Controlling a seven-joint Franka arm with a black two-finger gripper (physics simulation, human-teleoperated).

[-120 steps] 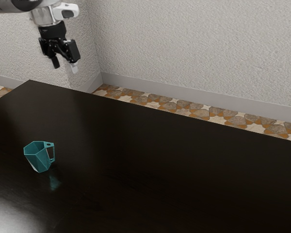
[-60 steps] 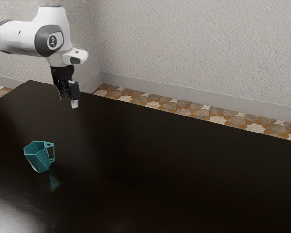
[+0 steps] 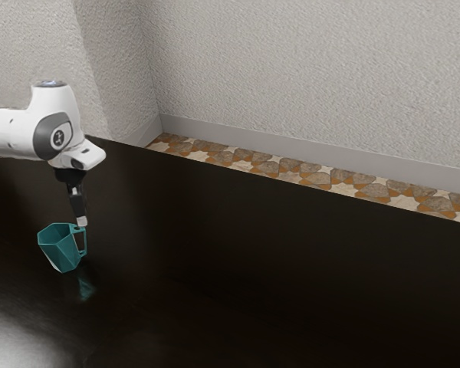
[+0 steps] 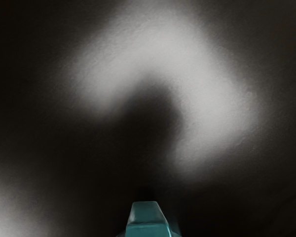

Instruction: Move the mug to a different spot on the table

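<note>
A teal angular mug [image 3: 60, 246] stands on the dark table [image 3: 261, 253] near the exterior view's left, its handle [image 3: 80, 240] facing the view's right. My gripper [image 3: 80, 221] points straight down and hangs just above the handle and the mug's rim, seen edge-on. The white hand and arm reach in from the left above it. In the wrist view, part of the teal mug [image 4: 147, 220] lies directly under the hand, with the glossy table [image 4: 153, 79] beyond it.
The table runs wide toward the exterior view's right and front with nothing else on it. A textured wall corner [image 3: 149, 69] stands behind the table's far edge. Patterned floor tiles [image 3: 330, 178] lie beyond that edge.
My arm has swung down and toward the exterior view's left, from high by the wall corner to just over the mug's handle. The mug has not moved.
</note>
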